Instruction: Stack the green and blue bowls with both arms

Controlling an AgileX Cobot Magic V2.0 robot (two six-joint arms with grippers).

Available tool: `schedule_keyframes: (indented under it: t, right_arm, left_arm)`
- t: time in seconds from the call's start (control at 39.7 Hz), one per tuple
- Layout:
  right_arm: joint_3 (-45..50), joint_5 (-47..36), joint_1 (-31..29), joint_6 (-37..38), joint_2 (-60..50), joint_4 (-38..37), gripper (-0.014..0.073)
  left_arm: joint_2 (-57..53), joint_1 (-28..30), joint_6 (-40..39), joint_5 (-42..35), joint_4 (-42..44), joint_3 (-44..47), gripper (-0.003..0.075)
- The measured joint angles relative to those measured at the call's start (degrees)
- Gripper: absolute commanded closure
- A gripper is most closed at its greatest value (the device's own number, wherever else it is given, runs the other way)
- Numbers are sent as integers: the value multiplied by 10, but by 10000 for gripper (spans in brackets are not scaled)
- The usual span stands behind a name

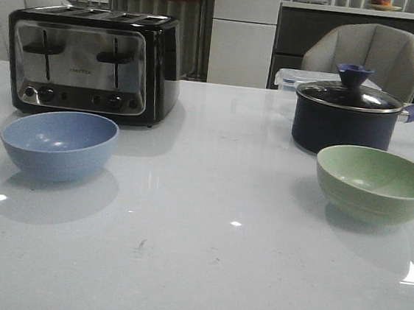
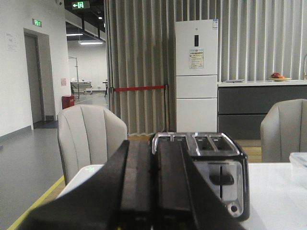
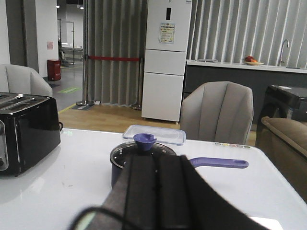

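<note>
Muted light blue matte bowl [image 1: 58, 144] sits on the white glossy tabletop [image 1: 204, 251] front-left, by the toaster; pale sage green matte bowl [image 1: 376, 183] front-right, before the saucepan, well apart. Both look light, rigid, thin-rimmed (likely slick): pinch the rim. One of each. Left pincer [image 2: 154, 191] and right pincer [image 3: 157, 191] both closed, empty.

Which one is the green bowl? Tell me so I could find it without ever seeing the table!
Look at the white table and find the dark saucepan with the purple handle on the robot's right side. Just in front of it, nearer the robot, sits the green bowl. It is pale green and open, with no lid, while the other bowl, the blue bowl, sits far over on the left by the toaster.
</note>
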Motion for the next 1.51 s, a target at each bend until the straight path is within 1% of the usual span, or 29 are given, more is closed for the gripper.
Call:
schedule_keyframes:
  t: [0.15, 0.3, 0.53, 0.68, 0.88, 0.93, 0.96, 1.01, 1.03, 1.06, 1.08, 1.11, 1.16, 1.21, 1.33, 1.46, 1.51]
  right_arm:
    - [-90, 74, 0, 0, 81, 0, 572]
    - [-140, 131, 0, 0, 161, 0, 572]
    - [-144, 198, 0, 0, 265, 0, 572]
    - [-144, 219, 0, 0, 321, 0, 572]
    - [-144, 218, 0, 0, 374, 1, 564]
    - [-144, 218, 0, 0, 385, 1, 521]
    - [-144, 218, 0, 0, 389, 1, 473]
    - [-144, 218, 0, 0, 400, 1, 373]
    - [-144, 218, 0, 0, 404, 1, 298]
    - [-144, 218, 0, 0, 410, 1, 242]
    - [-144, 218, 0, 0, 414, 1, 174]
    - [-144, 218, 0, 0, 422, 1, 131]
    - [-144, 217, 0, 0, 431, 1, 50]
    - [-144, 213, 0, 1, 440, 2, 29]
    - [-152, 207, 0, 8, 478, 13, 36]
    - [-185, 208, -6, 15, 534, 31, 36]
    - [-202, 215, -14, 15, 561, 40, 36]
  left_arm:
    - [72, 0, 0, 67, 0, -99, 622]
    - [149, 0, 0, 148, -10, -153, 622]
    - [251, 0, 0, 245, -14, -156, 622]
    - [309, 0, 0, 272, -14, -156, 622]
    - [368, 0, 0, 273, -14, -156, 617]
    - [382, 0, 0, 273, -14, -156, 592]
    - [387, 0, 0, 273, -14, -156, 571]
    - [397, 0, 0, 273, -14, -156, 481]
    - [402, 0, 0, 272, -14, -156, 436]
    - [406, 0, 0, 272, -14, -156, 372]
    - [410, 0, 0, 270, -14, -156, 325]
    - [413, 0, 0, 270, -14, -156, 268]
    - [418, 0, 0, 267, -14, -156, 194]
    - [420, 0, 2, 264, -14, -156, 162]
    - [421, -9, 22, 244, -26, -156, 178]
    - [421, -59, 57, 232, -48, -156, 196]
    - [421, -93, 68, 232, -51, -156, 200]
